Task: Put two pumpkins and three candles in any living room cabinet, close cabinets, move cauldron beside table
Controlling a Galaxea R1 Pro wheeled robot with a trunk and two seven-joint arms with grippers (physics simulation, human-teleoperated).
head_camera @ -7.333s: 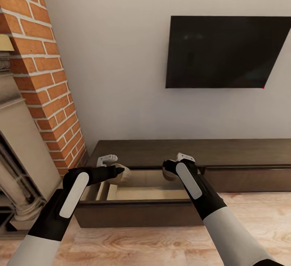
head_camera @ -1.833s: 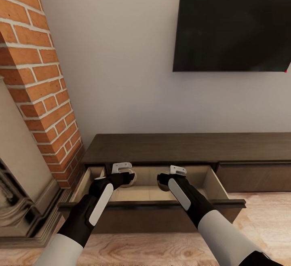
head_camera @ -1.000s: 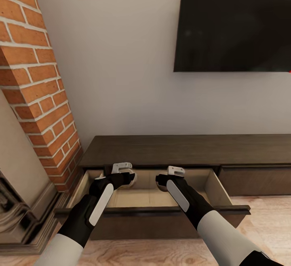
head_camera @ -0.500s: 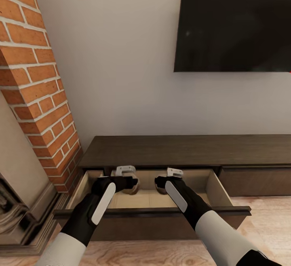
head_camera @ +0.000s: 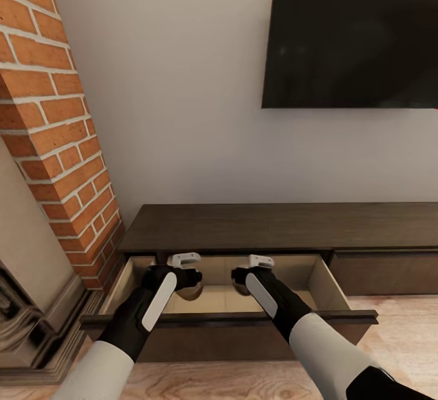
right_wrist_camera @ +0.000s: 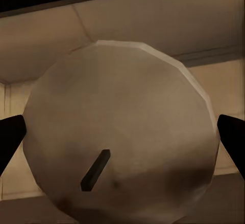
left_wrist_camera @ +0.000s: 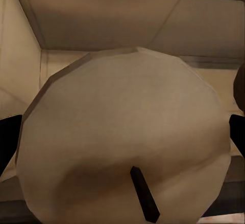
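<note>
The low dark brown cabinet stands against the wall with its left drawer pulled out, showing a pale wooden inside. Both grippers reach down into that drawer. My left gripper is shut on a beige candle with a dark wick; black fingertips press its sides. My right gripper is shut on a second beige candle, with its fingertips at either edge. Behind both candles I see the drawer's floor and back wall. The pumpkins, cauldron and table are out of view.
A red brick column and a stone fireplace surround stand close on the left. A black TV hangs on the wall above the cabinet. A closed drawer front is to the right. Wood floor lies in front.
Both grippers have sunk lower into the open drawer with their candles and shifted slightly left. Before that the camera moved closer and the drawer stood further out.
</note>
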